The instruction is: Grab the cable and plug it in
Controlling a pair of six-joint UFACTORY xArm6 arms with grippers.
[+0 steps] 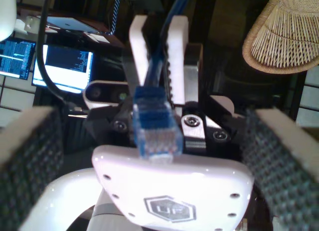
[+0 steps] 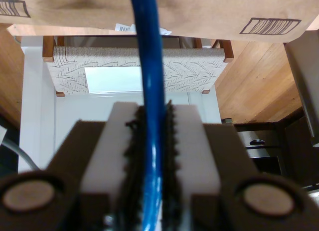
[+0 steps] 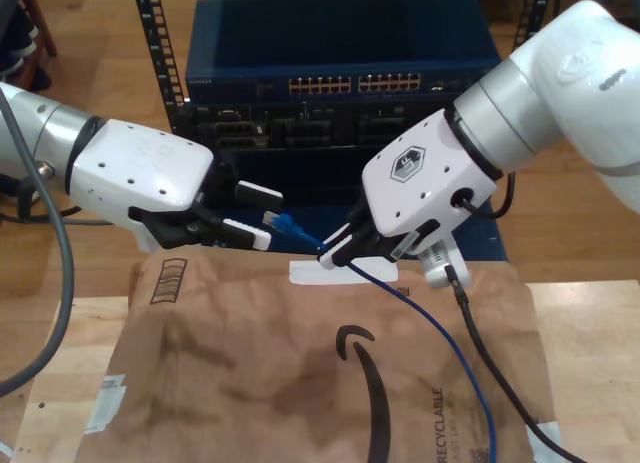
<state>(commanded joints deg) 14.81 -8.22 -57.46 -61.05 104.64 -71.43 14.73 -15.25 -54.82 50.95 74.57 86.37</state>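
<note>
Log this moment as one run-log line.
my second claw: shut on cable | my first claw: open, facing plug | plug: not yet in switch

Even indoor light, wrist views blurred close-up

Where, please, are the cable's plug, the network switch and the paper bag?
plug [image 1: 155,125]: first wrist view, its clear tip.
switch [image 3: 350,84]: exterior view, its row of ports.
bag [image 3: 270,383]: exterior view, bare brown paper beside the printed arrow.

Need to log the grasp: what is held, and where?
My second gripper clamps the cable just behind its plug; my first gripper holds nothing.
</note>
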